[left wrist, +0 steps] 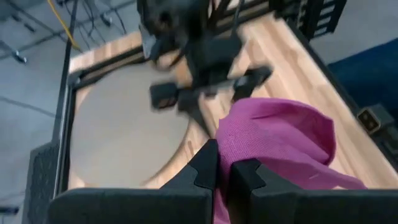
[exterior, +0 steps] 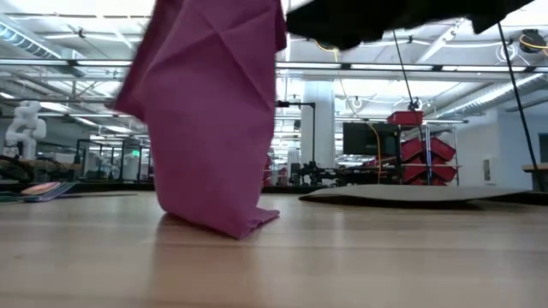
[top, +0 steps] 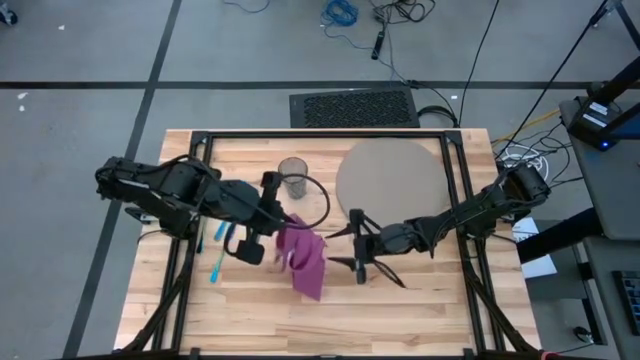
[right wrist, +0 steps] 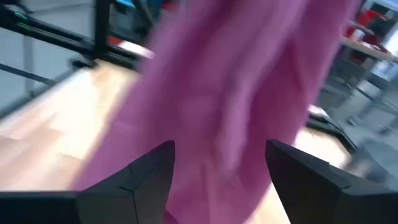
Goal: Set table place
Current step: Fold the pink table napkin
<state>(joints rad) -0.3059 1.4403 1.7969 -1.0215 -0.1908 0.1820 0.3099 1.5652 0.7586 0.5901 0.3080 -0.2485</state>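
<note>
The purple napkin [top: 303, 258] hangs over the middle of the light-wood table [top: 420, 300], with my left gripper [top: 272, 235] shut on its top. Its lower end [exterior: 242, 224] rests on the table. My right gripper [top: 356, 244] stands open and roughly level just to the napkin's right. Its fingers point at the cloth [right wrist: 236, 93], and nothing is between them. The round grey-tan mat [top: 390, 175] lies at the far right. A clear glass [top: 293, 178] stands to the mat's left. My left gripper pinches the napkin's upper part [left wrist: 227, 148] between its two fingers, coming slanting down from the table's left side. Whether it has one layer or several I cannot tell. The cloth hangs slack below the fingers in folds, with its bottom end [exterior: 242, 224] on the table.
Blue plastic cutlery [top: 217, 266] lies on the table near the left arm. The black frame bars [top: 320, 136] run along the table's far edge and sides. Bare wood shows along the near edge [top: 330, 325].
</note>
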